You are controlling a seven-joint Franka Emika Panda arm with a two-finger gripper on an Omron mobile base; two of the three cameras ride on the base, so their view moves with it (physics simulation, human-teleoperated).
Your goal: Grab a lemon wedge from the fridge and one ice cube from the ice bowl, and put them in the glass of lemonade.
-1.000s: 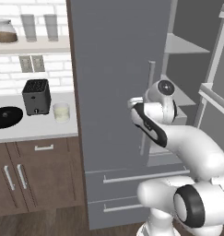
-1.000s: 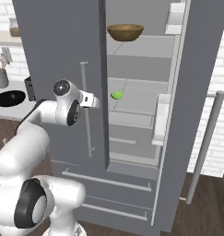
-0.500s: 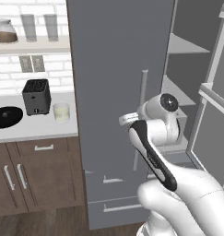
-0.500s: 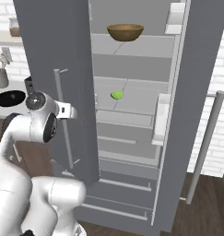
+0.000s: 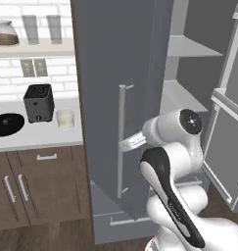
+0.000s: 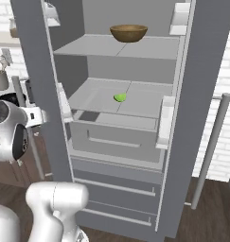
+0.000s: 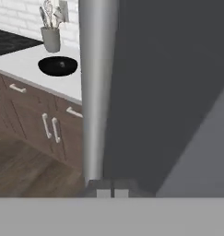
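In this rendered kitchen the tall grey double-door fridge [image 6: 130, 142] stands open, and I see the tiny yellow-green lemon wedge [image 6: 119, 98] on its middle shelf, up and right of my gripper [image 5: 131, 142], whose opening at the long door handle [image 5: 121, 139] I cannot judge.

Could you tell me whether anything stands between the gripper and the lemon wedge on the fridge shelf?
Yes: the gripper is at the handle on the outer face of the open left door, so that door lies between it and the lemon wedge.
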